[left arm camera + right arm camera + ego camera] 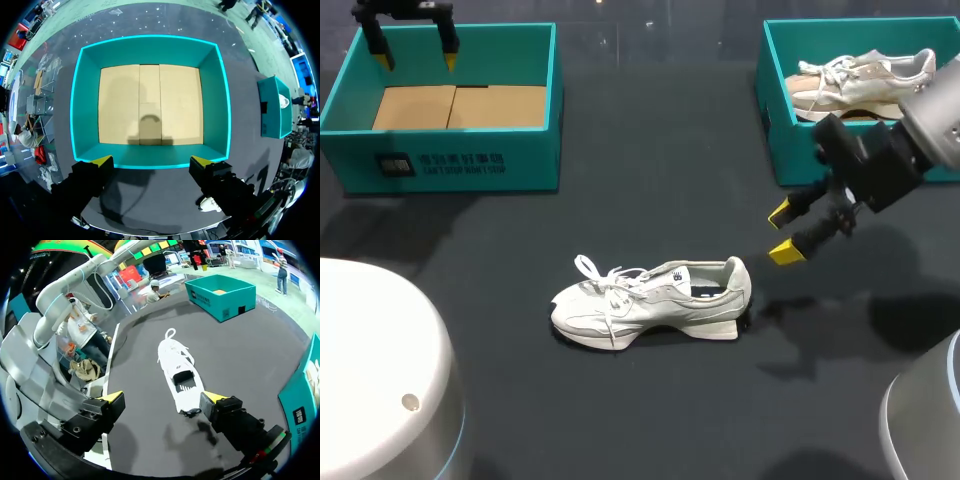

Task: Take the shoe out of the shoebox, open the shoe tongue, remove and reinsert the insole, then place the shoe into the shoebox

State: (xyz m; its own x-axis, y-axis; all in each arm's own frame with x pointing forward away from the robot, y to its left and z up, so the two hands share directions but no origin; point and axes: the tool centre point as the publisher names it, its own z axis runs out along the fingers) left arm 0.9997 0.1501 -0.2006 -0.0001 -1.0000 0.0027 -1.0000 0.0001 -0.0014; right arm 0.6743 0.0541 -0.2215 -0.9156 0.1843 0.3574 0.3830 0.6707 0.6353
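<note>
White lace-up sneaker (650, 300) upright mid dark table (660, 130), heel near R gripper (783, 232): 2 fingers wide apart, empty. L gripper (417, 61) over teal cardboard shoebox (450, 160), likewise wide, empty.

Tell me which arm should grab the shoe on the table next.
Likely right. The right end effector hangs open close to the heel of the shoe, while the left end effector is far off, above the left shoebox.
</note>
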